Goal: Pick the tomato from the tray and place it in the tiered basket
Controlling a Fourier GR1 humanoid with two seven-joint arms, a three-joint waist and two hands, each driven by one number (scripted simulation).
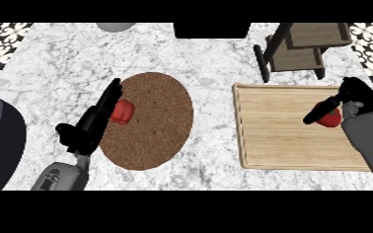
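Head view: the marble bench (211, 64) carries a wooden tray (291, 150) at the right, a brown round mat (157, 128) at the left, and a dark wooden tiered basket (306, 49) at the far right, just beyond the tray's far edge. The right hand (336, 103) sits over the tray's right side with its fingers stretched out over a red tomato (331, 120), which shows only partly beneath them. The left hand (98, 118) lies at the mat's left edge with its fingers straight and relaxed, beside a second red object (122, 112) that rests on the mat; it pinches nothing.

My judgement: the grasp is not yet made; closing on the tomato comes next, then the carry to the basket. The risks lie there. The basket's dark posts and upper tier stand between the hand and the shelves, so a low or straight path could knock the frame or catch the fingers under a tier. The tomato is round and largely hidden, so it may roll out if the fingers open before it is seated. A grey bowl (115, 26) and a black block (211, 29) sit at the far edge, well apart.
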